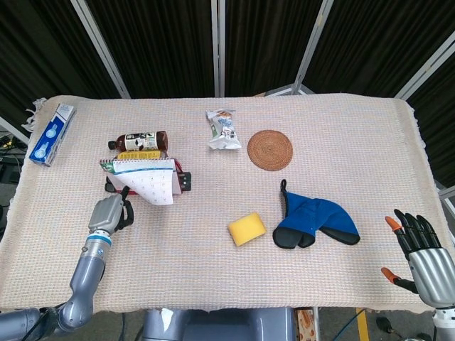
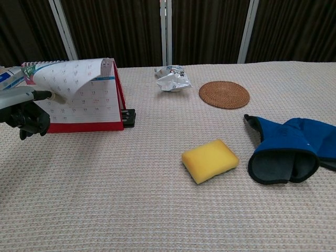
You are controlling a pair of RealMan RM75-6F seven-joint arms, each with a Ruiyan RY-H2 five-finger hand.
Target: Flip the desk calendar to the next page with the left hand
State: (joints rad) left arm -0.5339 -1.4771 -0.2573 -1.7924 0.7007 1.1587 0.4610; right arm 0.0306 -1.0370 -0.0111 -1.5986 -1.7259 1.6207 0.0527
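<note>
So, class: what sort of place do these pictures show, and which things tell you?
Probably a robot test bench, not a home: a cloth-covered table before dark folding screens, with unrelated props such as a sponge and desk calendar.

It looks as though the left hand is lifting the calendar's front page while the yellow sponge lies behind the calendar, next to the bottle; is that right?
Not quite: the sponge lies in front, toward the mitten, as the head view shows. The left hand is lifting the calendar page.

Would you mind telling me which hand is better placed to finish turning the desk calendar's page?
The left hand: its extended finger is already under the lifted, curling page of the desk calendar. The right hand sits open at the table's far right edge.
</note>
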